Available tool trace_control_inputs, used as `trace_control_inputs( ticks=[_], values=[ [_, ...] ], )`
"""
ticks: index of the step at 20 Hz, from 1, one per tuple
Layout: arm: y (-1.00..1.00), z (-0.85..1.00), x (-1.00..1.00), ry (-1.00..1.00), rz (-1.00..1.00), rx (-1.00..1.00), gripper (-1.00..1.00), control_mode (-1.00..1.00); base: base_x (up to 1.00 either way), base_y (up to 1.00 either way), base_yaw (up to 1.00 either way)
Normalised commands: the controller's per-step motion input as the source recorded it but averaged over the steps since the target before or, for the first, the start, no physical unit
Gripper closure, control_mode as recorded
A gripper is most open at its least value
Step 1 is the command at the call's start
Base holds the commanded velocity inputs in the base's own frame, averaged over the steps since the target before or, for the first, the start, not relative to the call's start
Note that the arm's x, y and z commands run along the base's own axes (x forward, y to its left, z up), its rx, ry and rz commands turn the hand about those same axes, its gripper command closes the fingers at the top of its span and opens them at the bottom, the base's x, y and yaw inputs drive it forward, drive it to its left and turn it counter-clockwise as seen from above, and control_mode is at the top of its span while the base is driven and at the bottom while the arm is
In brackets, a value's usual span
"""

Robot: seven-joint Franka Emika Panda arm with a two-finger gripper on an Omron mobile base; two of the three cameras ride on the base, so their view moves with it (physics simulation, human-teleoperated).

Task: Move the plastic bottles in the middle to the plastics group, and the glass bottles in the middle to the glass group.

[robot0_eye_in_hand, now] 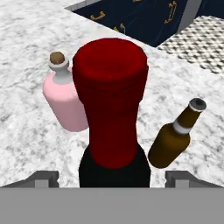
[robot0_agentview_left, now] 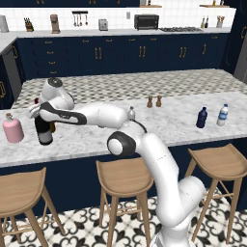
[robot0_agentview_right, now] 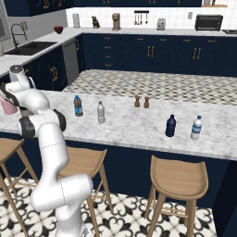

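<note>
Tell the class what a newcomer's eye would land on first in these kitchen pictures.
First, the white arm stretching left over the marble counter, its open gripper straddling the tall wine bottle with the red neck. Beside it stand a pink bottle and a brown beer bottle.

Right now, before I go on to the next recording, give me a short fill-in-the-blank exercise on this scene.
1. The wine bottle has a ___ capped neck.
2. The pink bottle is closed with a pale ___.
3. The gripper has its fingers standing ___ on either side of the wine bottle.
4. The navy bottle stands beside a clear bottle with a ___ label.

Missing words: red; stopper; open; blue
</note>
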Motion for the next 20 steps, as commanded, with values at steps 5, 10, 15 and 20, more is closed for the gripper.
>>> trace_control_inputs(
  ticks=[5, 10, 15, 20],
  values=[
    [-0.23, 0.11, -0.25, -0.06, 0.00, 0.00, -1.00, -1.00, 0.00, 0.00, 0.00],
    [-0.30, 0.05, -0.61, -0.11, 0.00, 0.02, -1.00, -1.00, 0.00, 0.00, 0.00],
    [-0.78, 0.00, -0.66, -0.12, -0.02, 0.03, -1.00, -1.00, 0.00, 0.00, 0.00],
    [-0.86, 0.00, -0.48, -0.04, -0.04, 0.04, -1.00, -1.00, 0.00, 0.00, 0.00]
  ],
)
